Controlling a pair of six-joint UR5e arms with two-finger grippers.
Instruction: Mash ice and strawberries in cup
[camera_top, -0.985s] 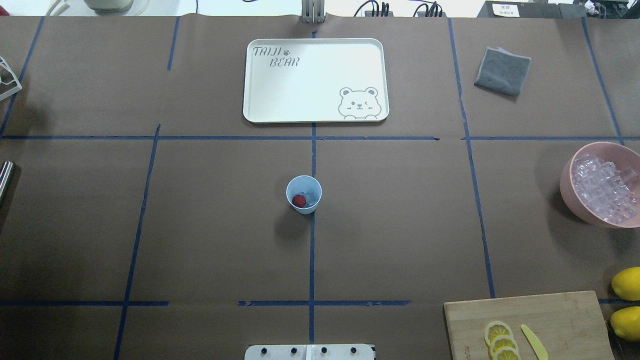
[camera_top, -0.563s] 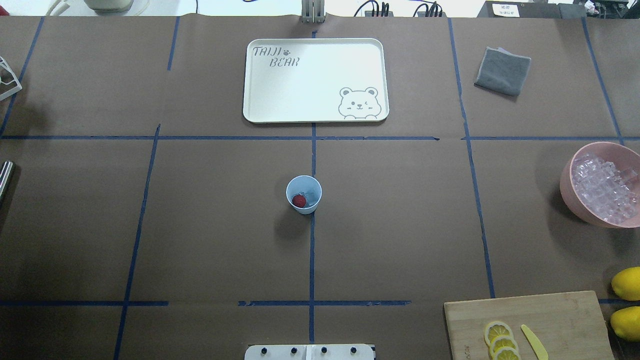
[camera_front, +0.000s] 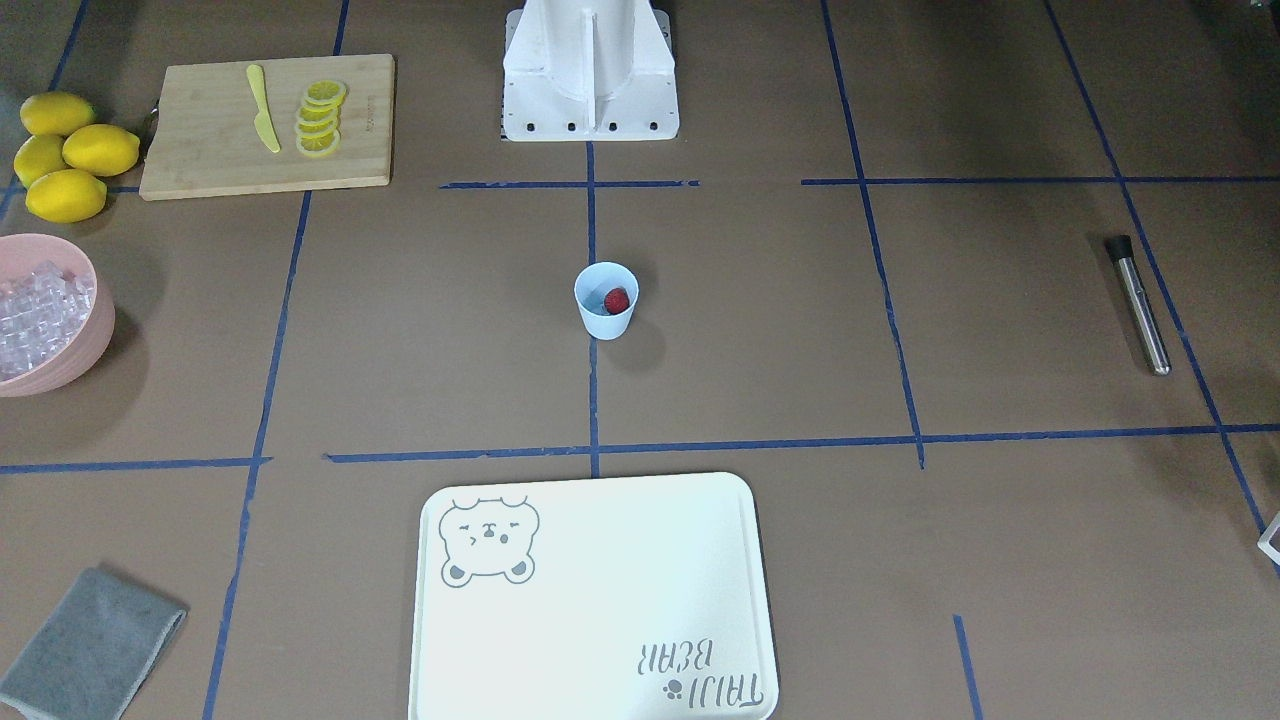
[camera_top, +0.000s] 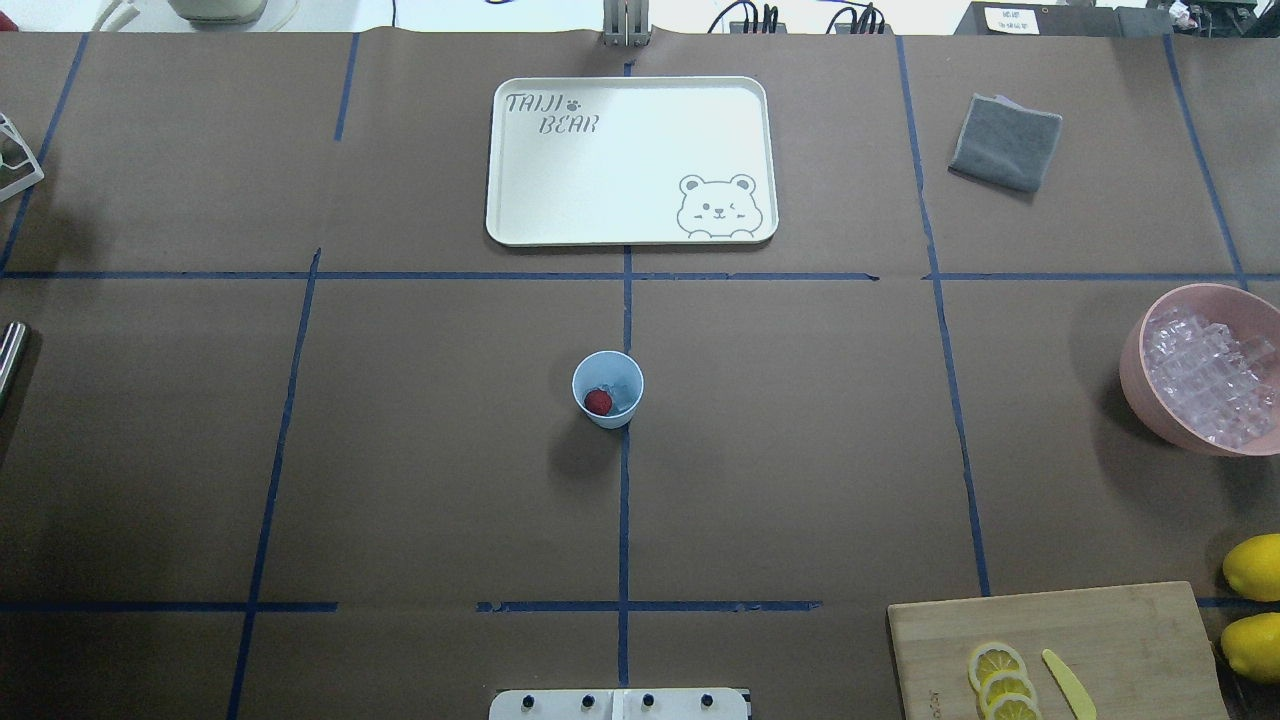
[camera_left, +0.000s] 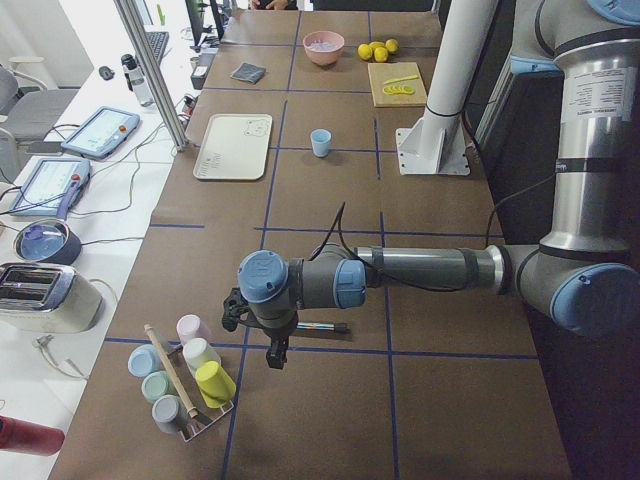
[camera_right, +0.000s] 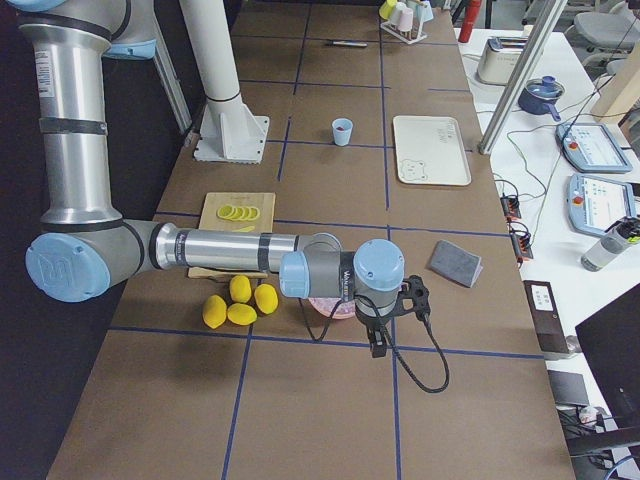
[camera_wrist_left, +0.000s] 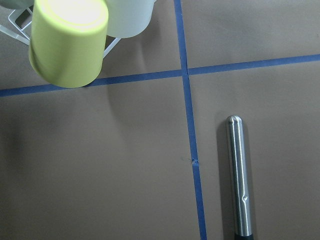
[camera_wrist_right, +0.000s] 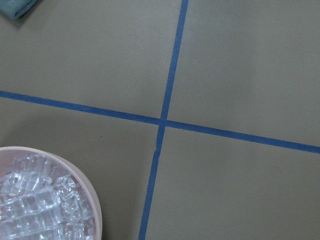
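The pale blue cup stands upright near the table's middle, on a blue tape line. Inside it lie a dark red strawberry and clear ice; the front-facing view shows the same cup and berry. My left gripper hangs far from the cup at the table's left end, over a steel rod with a black tip. That gripper is open. My right gripper hovers beside the pink bowl at the right end, also open.
A pink bowl full of ice cubes sits at the right edge. A white bear tray lies at the back, a grey cloth back right. A cutting board carries lemon slices and a yellow knife, with lemons beside it. A cup rack stands far left.
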